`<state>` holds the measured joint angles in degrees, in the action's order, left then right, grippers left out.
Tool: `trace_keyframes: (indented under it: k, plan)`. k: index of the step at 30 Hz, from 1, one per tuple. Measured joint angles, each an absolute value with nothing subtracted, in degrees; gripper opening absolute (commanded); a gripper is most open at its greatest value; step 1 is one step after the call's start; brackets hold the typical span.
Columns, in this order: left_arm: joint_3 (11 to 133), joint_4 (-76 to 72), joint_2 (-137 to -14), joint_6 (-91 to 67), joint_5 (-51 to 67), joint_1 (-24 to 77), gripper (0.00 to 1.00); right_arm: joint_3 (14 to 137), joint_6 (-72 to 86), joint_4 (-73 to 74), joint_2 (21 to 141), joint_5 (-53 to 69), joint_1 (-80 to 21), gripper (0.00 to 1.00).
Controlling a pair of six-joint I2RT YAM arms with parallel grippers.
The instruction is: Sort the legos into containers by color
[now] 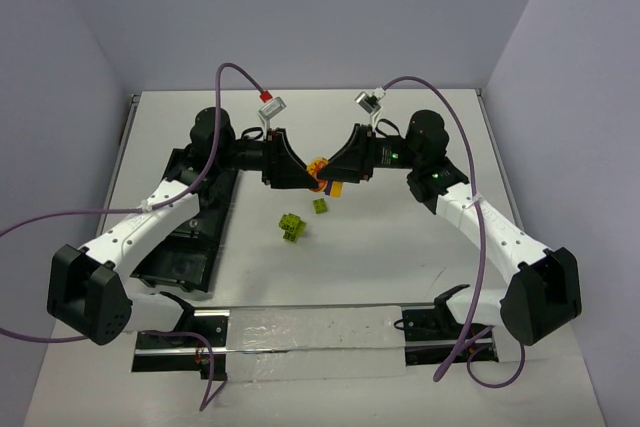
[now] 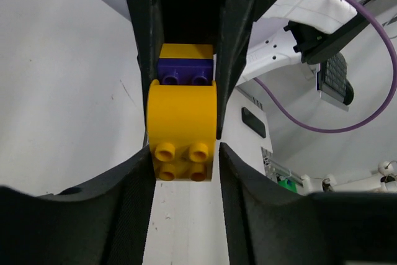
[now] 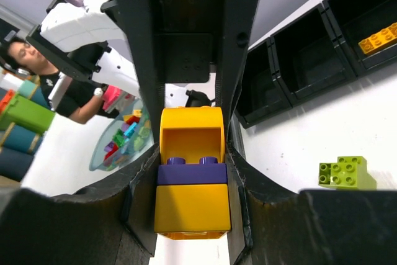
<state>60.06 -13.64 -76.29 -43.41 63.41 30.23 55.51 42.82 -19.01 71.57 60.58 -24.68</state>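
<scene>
Legos: one stack of three bricks, yellow, purple, yellow, is held in the air above the middle of the table, between the two arms. The left gripper meets it from the left, and its fingers are closing on both sides of the rounded yellow brick at that end. The right gripper meets it from the right, clamped on the plain yellow brick and the purple brick next to it. The two grippers stand tip to tip, the right gripping the stack, the left still closing on it.

Two green legos lie loose on the table below: a small clump and, just beyond it, a single brick, near each other but apart.

The black tray lies at the left of the table, partly under the left arm. In the right wrist view one of its compartments holds a yellow brick; the two compartments beside it look dark
</scene>
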Motion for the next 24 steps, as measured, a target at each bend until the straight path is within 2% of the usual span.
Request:
trace_keyframes:
  k: [1,2,7,11,15,24]
  plan:
    - [60.01,-13.65,-76.36,-43.40,63.07,30.22,0.01,55.68,43.00,-19.18,71.57,60.69,-24.73,0.00]
    - [60.01,-13.86,-76.48,-43.46,63.26,30.17,0.00,55.83,43.00,-19.22,71.57,60.47,-24.86,0.00]
    - [59.95,-14.23,-76.58,-43.94,63.00,30.11,0.00,56.05,42.59,-18.55,71.61,60.18,-24.87,0.50]
    - [59.84,-14.41,-76.58,-43.96,62.82,30.20,0.00,56.91,41.77,-16.78,71.61,59.12,-24.88,0.77]
    - [59.81,-14.37,-76.53,-43.87,62.81,30.28,0.00,57.80,40.43,-14.54,71.55,57.05,-24.88,0.89]
    - [59.81,-14.15,-75.99,-43.24,62.76,29.53,0.00,57.26,37.37,-9.07,69.49,55.18,-21.90,0.91]
